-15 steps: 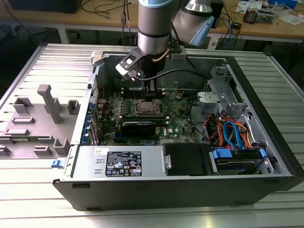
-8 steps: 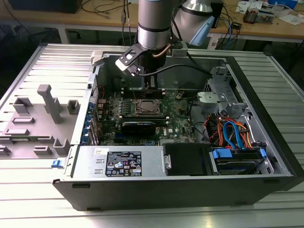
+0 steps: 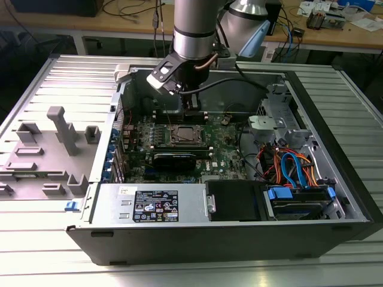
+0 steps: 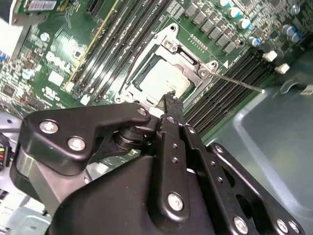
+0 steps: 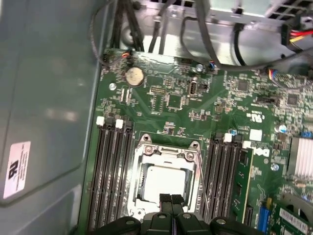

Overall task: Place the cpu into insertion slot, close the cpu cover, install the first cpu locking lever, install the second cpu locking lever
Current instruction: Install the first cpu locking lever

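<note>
In the open computer case (image 3: 197,242), the cpu (image 5: 164,182) sat in the insertion slot (image 5: 139,183) beneath the cpu cover (image 5: 168,151). The gripper (image 5: 171,200), clenched empty, hung at its twelve o'clock in the exterior view. The free locking lever (image 4: 239,82) probably wanted slow, square pressure.

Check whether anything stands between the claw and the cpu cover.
Nothing visible does. The claw, tips shut, hangs right at the edge of the cpu cover, by the cpu lying inside it. One thin locking lever juts out over the RAM slots, off to the claw's side.
</note>
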`<state>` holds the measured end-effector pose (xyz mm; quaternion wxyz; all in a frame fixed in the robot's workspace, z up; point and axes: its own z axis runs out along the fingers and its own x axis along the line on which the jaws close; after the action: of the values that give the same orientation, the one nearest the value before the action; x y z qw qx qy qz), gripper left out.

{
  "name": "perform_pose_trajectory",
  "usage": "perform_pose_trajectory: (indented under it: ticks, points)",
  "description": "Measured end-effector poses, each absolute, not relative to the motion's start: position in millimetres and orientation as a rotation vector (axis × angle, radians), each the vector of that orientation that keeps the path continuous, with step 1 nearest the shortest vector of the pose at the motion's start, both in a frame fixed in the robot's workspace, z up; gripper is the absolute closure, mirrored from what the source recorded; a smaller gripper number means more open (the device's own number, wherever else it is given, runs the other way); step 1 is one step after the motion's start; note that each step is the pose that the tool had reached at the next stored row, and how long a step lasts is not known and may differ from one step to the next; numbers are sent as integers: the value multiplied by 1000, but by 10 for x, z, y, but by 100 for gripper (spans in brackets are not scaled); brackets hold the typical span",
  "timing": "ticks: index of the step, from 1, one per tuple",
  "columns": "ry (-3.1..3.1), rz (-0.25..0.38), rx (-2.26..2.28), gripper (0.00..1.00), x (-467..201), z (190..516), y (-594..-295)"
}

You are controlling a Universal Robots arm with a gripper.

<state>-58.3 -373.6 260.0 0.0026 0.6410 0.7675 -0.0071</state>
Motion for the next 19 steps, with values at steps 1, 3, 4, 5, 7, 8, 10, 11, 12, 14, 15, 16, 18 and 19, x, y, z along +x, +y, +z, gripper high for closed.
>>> perform_pose_trajectory:
  ticks: [1, 3, 4, 5, 7, 8, 10, 11, 12, 14, 15, 16, 18, 19]
  points:
    - [2425, -22, 1989, 89, -582, 2600, -3736]
    - [2462, -22, 1942, 89, -583, 2600, -3736]
    - [2479, -22, 1920, 89, -582, 2600, -3736]
    - [2501, -22, 1891, 89, -582, 2602, -3736]
    - [2510, -22, 1880, 89, -583, 2619, -3736]
    - [2517, -22, 1869, 89, -583, 2632, -3736]
    - [2530, -22, 1852, 89, -583, 2648, -3736]
    - [2541, -21, 1837, 89, -583, 2648, -3736]
    - [2550, -18, 1826, 89, -584, 2650, -3736]
    - [2569, -14, 1803, 89, -583, 2650, -3736]
    - [2581, -13, 1786, 89, -583, 2650, -3735]
    - [2615, -12, 1737, 89, -583, 2650, -3736]
    - [2661, -12, 1666, 89, -583, 2650, -3736]
    - [2682, -12, 1631, 89, -583, 2650, -3736]
